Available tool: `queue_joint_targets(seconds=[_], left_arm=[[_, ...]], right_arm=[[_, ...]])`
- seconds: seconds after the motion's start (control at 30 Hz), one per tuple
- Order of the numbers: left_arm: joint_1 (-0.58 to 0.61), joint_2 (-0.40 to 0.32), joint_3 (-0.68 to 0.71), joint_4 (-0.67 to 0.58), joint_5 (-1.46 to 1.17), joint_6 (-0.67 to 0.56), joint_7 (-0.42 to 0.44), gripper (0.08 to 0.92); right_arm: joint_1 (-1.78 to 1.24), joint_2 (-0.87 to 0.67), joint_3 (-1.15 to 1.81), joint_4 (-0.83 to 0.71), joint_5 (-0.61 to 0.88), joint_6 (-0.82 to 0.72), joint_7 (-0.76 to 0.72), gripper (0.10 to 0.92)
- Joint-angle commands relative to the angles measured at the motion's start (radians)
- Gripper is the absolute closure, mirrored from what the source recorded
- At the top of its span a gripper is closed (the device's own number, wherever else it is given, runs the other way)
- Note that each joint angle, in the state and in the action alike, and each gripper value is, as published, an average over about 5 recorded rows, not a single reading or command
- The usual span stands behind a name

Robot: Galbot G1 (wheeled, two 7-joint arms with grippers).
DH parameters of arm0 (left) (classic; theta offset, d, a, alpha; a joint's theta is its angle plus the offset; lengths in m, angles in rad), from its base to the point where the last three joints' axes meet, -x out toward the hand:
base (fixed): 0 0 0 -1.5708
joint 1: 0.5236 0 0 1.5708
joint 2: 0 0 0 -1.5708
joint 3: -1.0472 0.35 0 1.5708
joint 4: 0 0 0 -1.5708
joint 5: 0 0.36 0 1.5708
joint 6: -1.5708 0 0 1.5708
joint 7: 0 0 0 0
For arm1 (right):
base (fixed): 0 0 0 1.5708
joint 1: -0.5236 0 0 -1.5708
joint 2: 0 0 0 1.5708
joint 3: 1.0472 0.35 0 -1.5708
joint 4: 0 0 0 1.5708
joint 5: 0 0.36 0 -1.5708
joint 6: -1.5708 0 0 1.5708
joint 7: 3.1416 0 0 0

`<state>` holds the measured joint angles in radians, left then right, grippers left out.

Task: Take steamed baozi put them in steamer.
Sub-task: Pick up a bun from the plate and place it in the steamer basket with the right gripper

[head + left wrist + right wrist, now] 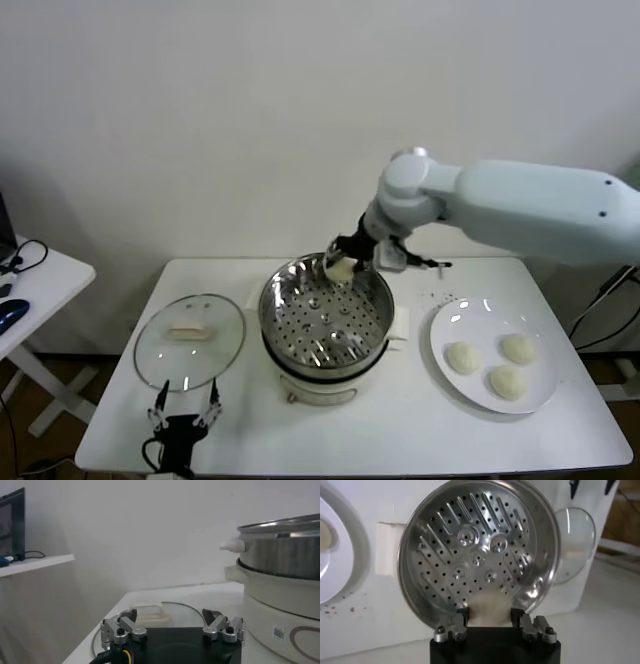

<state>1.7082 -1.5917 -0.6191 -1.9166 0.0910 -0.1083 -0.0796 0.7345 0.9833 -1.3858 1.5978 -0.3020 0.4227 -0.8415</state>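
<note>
One baozi (489, 607) in right pincer (490, 625)

The right gripper (343, 262) holds a baozi (339, 270) over the steamer's (326, 318) far rim, three more buns on the plate (494, 353) to its right, the left gripper (185, 412) parked near the glass lid (190, 341).

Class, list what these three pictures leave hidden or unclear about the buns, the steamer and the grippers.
- Held baozi: right wrist view, blurred and partly hidden by the right gripper.
- Steamer: left wrist view, inside hidden by its wall; the picture edge cuts it off.
- Left gripper: head view, too small to judge much beyond its open fingers.
- Plate: right wrist view, cut off by the edge.
</note>
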Motion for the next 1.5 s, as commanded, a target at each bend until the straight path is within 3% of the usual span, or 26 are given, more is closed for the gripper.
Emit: queue_joint_targets(seconds=[0.03,1.2,1.5], left_arm=[[-0.001,0.000,0.000,0.001,0.001,-0.001,0.000,0.177],[-0.016,0.007,-0.009,-0.001,-0.022,-0.004,0.002,0.177],[-0.019,0.007,-0.008,-0.003,-0.026,-0.004,0.001,0.177]], right_arm=[[-0.121,0.044,0.018,-0.036,-0.142,0.063,0.032,0.441],[-0.246,0.228,0.038,-0.347,-0.163,0.053,-0.001,0.406],[-0.172,0.190,0.011,-0.323,-0.044,0.052,0.004,0.212]])
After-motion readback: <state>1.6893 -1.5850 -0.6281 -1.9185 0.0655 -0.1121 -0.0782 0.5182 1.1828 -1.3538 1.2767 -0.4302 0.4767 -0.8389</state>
